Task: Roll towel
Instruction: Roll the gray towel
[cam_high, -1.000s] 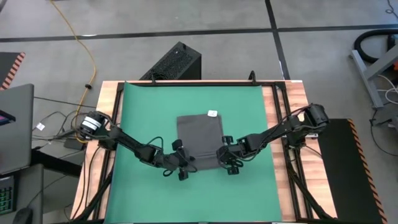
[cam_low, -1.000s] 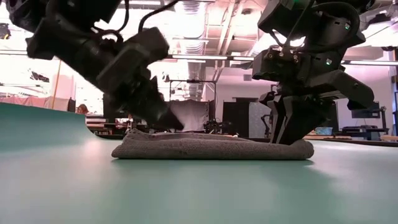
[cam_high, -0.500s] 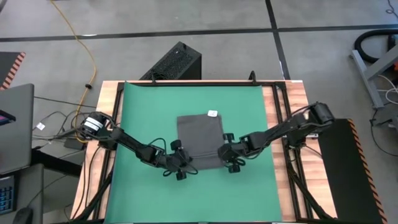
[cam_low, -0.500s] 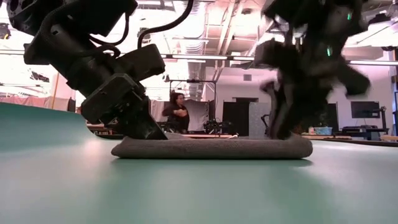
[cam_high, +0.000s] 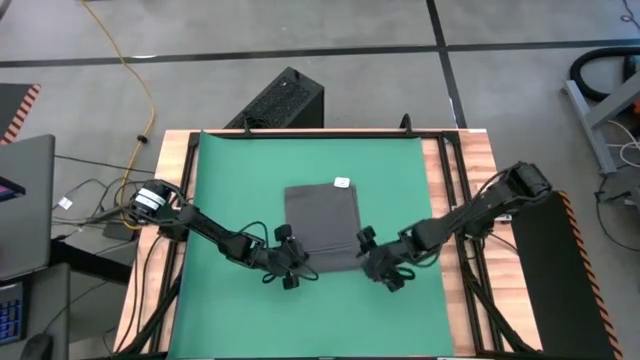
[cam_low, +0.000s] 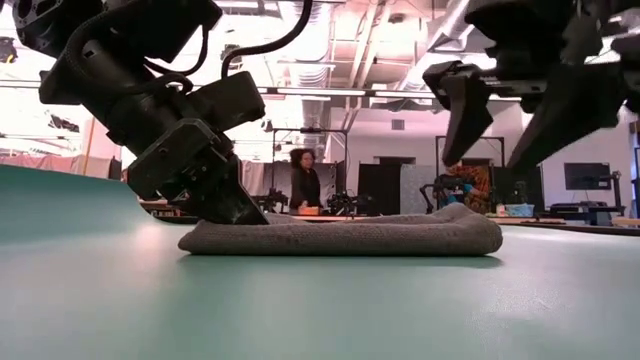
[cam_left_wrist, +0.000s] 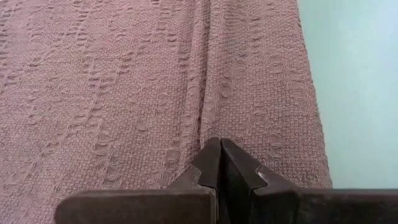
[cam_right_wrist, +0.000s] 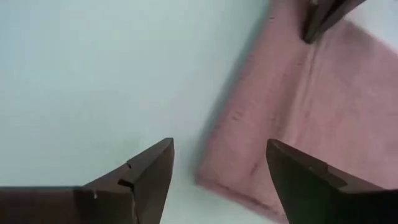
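Note:
The dark grey towel lies flat on the green mat, its white tag at the far edge. In the low view its near edge shows as a thick rounded band. My left gripper is shut at the towel's near left corner. My right gripper stands open just off the near right corner, raised above the towel, and nothing is between its fingers. My left gripper rests its shut fingertips on the towel's top side beside the near left corner, slanting down from the table's left. A crease in the cloth runs up to the fingertips. Whether cloth is caught between them, I cannot tell.
The mat covers most of the wooden table, with free mat on every side of the towel. A black box stands on the floor beyond the far edge. A person stands in the room behind the table.
My right gripper has opened and let go of the towel's near right corner, then risen and drawn back toward the table's near right. The towel's right end now bulges a little higher. My left gripper has tipped lower onto the towel's left end.

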